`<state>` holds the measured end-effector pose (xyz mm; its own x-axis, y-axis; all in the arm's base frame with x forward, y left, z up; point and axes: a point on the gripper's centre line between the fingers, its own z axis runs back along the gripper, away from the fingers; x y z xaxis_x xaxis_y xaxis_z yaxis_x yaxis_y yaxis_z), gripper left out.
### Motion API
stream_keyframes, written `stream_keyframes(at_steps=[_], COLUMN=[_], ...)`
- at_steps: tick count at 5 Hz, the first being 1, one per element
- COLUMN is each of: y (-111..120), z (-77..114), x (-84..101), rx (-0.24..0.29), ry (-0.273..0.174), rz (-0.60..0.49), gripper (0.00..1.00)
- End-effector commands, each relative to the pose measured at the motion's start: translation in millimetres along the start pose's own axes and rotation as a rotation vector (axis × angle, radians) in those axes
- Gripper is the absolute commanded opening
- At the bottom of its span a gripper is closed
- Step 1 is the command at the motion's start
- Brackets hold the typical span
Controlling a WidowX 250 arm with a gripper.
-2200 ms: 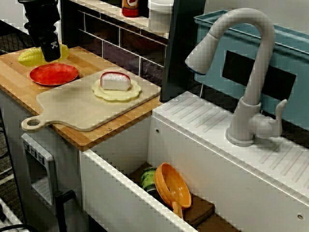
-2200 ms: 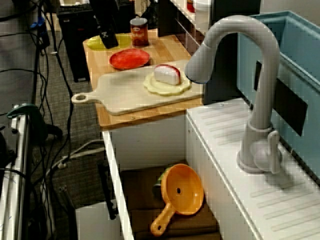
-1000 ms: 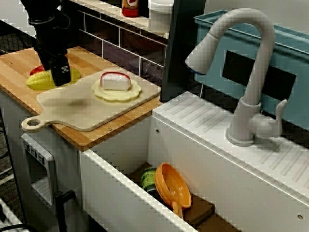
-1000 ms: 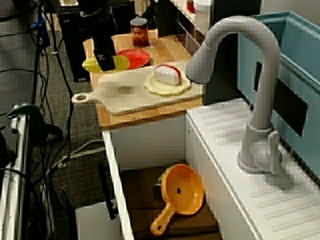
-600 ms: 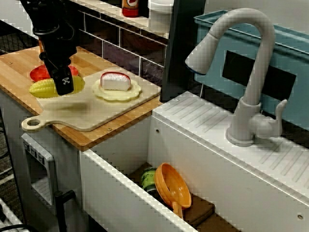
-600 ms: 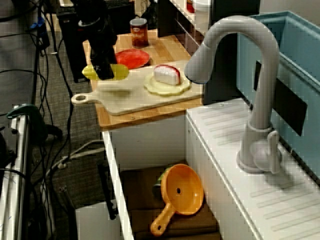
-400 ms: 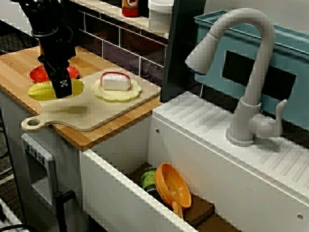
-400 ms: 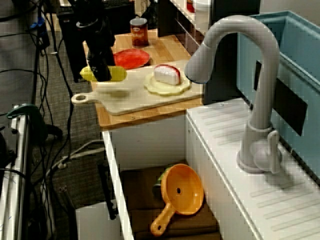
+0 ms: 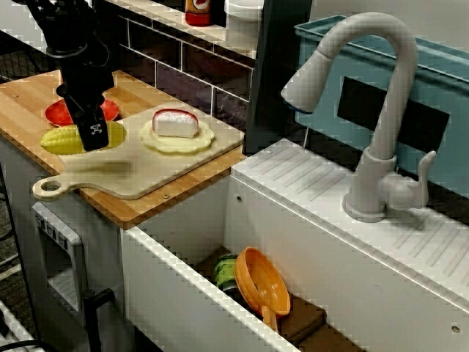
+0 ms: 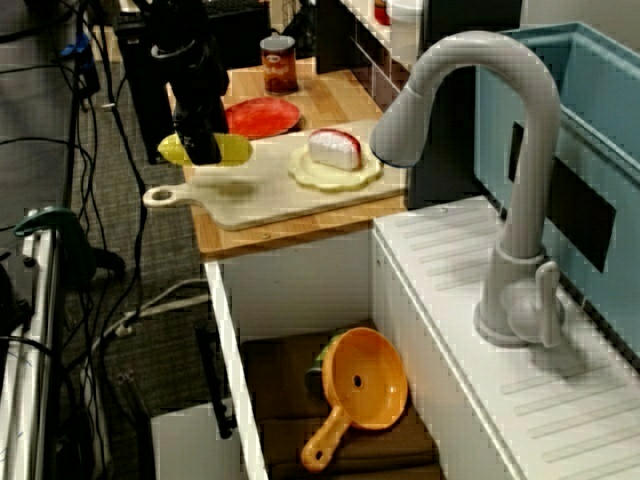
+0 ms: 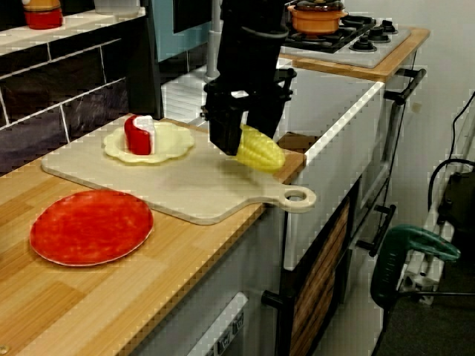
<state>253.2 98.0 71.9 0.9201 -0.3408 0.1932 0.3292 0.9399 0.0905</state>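
Corn cob (image 9: 64, 139), clamped between the gripper's (image 9: 95, 138) jaws, hangs over the left edge of the cutting board (image 9: 139, 172). Moments earlier it was at the counter's far corner, beyond the red plate (image 11: 89, 226).

hand (image 11: 234, 142) gripping corn (image 11: 262, 150), above cutting board (image 11: 174, 187)

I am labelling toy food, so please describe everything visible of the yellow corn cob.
The corn cob is a yellow toy, plastic by its look, with rows of kernels and a tapered end. It lies roughly level, clamped by the black gripper. It seems to hang just above the edge of the pale cutting board; nothing but the gripper appears to touch it.
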Motion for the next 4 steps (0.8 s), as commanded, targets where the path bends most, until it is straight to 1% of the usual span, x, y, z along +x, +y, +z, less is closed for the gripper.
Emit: stream_keyframes(at_steps=[1,2,4], y=[5.0,7.2,9.1], z=[-2.2,-4.9,-6.8], x=[17.4,21.2,22.7], rx=[0.043,0.042,0.044], ry=[-0.015,-0.008,-0.002], rz=[0.04,0.069,0.091], gripper=[0.0,0.0,0.0])
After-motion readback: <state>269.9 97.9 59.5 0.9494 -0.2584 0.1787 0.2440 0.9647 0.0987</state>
